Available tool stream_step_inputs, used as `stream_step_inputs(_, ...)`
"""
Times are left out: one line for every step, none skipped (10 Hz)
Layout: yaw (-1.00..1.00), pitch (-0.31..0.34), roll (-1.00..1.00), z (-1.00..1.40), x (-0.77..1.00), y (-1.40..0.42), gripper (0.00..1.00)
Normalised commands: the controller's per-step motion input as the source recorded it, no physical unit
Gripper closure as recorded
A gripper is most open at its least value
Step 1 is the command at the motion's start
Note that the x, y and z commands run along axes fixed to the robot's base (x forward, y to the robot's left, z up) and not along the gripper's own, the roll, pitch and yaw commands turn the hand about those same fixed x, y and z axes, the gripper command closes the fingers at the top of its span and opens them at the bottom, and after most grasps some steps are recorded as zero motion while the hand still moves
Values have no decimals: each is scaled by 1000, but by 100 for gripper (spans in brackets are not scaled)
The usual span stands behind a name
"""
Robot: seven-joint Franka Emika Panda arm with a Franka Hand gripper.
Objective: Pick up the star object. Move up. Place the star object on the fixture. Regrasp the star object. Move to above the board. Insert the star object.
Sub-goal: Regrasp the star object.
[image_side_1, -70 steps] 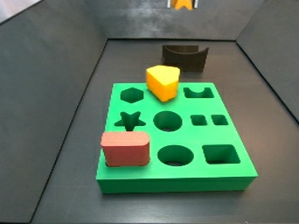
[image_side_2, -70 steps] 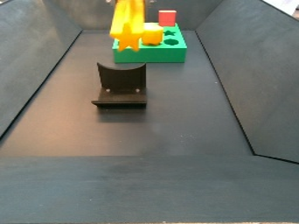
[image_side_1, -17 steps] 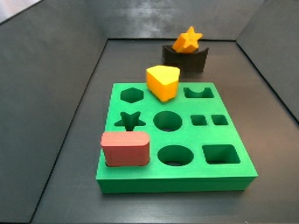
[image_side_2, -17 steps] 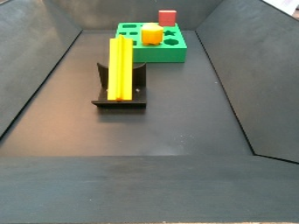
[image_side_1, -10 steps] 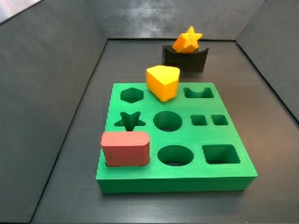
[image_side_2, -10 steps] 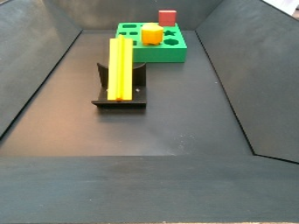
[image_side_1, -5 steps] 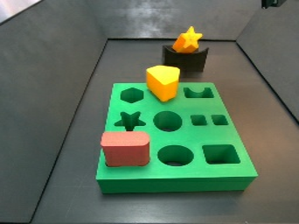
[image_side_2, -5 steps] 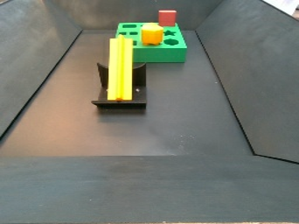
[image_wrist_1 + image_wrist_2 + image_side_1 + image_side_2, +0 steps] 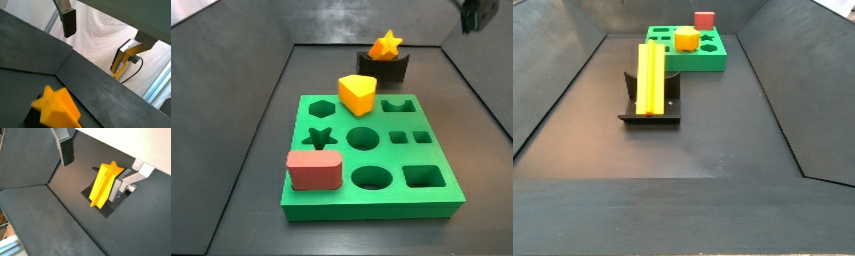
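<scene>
Orange-yellow star object (image 9: pixel 651 73) lies on its side in fixture (image 9: pixel 649 105), free of gripper. Looks rigid, light, ridged; grip flanks mid-length. Board (image 9: pixel 372 160) beyond. Gripper (image 9: pixel 477 14) high at 1 o'clock, fingers (image 9: pixel 66 150) apart, empty.

Star object (image 9: pixel 103 184) lying on the black fixture (image 9: pixel 112 203), dark desk (image 9: pixel 60 238) beneath, gripper (image 9: pixel 100 160) held above and apart from it, jaws spread wide with nothing between them
</scene>
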Motion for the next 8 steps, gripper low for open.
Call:
stream_step_inputs(30,-188,70,-1000,59,40,0)
stream_step_inputs(-14,-187,69,-1000,61,39,0)
stream_step_inputs(-57,-166,62,-1000,59,36,0)
stream_step_inputs(-83,-141,59,-1000,59,35,0)
stream_step_inputs(-99,-111,56,-1000,62,33,0)
stream_step_inputs(-103,-82,48,-922,58,28,0)
stream_step_inputs(-104,-55,46,-745,47,20,0)
stream_step_inputs(-95,-33,50,-566,41,12,0)
